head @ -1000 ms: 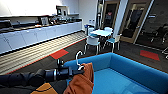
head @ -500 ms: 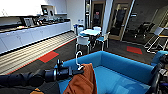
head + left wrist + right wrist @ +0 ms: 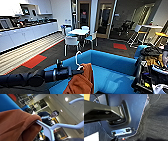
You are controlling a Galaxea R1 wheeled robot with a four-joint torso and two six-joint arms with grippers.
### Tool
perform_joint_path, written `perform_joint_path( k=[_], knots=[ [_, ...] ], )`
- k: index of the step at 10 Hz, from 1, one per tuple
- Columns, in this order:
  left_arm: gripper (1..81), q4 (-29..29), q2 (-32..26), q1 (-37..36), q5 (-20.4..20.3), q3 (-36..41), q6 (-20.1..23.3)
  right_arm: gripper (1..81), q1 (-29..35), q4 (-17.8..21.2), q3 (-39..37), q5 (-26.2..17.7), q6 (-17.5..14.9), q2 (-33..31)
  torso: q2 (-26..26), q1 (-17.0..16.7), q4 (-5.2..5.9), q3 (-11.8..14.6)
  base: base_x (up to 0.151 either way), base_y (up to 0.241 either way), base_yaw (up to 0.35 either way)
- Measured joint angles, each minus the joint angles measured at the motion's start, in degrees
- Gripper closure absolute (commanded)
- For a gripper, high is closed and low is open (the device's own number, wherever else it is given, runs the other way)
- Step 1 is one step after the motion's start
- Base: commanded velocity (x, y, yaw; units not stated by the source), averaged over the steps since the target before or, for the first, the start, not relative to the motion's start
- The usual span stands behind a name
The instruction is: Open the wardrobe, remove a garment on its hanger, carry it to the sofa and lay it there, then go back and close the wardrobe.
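Note:
In the head view my left arm reaches in from the left, and my left gripper [image 3: 78, 71] is shut on the white hanger [image 3: 77, 60] just below its curved hook. The orange garment [image 3: 81, 82] droops from the hanger, hanging over the seat of the blue sofa [image 3: 112, 63]. Seen from the left wrist, the garment [image 3: 16, 125] bunches over the hanger's arm [image 3: 50, 130], with the sofa's blue back [image 3: 6, 102] behind it. The right wrist view looks down at my own base and dark carpet. The wardrobe is out of view.
A person [image 3: 152, 65] with dark gear stands close by the sofa's right end. A white table [image 3: 78, 32] with white chairs stands beyond the sofa. A long kitchen counter [image 3: 25, 32] runs along the left wall, with a red floor patch [image 3: 33, 61] nearby.
The whole head picture has shifted left, so the camera has turned to the right. The hanger with the garment stays held in my left gripper.

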Motion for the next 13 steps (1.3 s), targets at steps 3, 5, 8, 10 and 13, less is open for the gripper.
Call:
perform_joint_path(
  k=[3,5,8,10,13],
  knots=[
    [81.1,0.00,-0.44,0.00,0.00,0.00,0.00,1.0,0.02,0.00,0.00,0.00,0.00,0.00,0.00,0.00,0.00,0.00,0.000,0.000,-0.331],
    [81.1,0.00,-0.85,0.00,0.00,0.00,0.02,1.0,0.00,0.00,0.00,-0.18,0.00,0.11,0.00,0.00,0.00,0.00,0.000,0.000,-0.327],
    [81.1,0.00,-0.79,-0.02,0.00,0.00,0.00,1.0,-0.02,0.00,0.00,-0.29,0.00,0.20,0.00,0.00,-0.02,0.00,0.000,0.000,-0.296],
    [81.1,0.00,-1.05,-0.02,-0.02,0.00,0.00,1.0,0.30,0.00,0.00,-0.35,-0.01,0.17,0.00,0.00,-0.02,0.00,0.000,0.000,-0.210],
    [81.1,0.00,-0.62,0.00,-0.02,0.01,-0.02,1.0,0.04,0.00,0.00,-0.44,-0.01,0.30,0.00,0.00,-0.02,0.00,0.000,-0.021,-0.097]
  ],
)
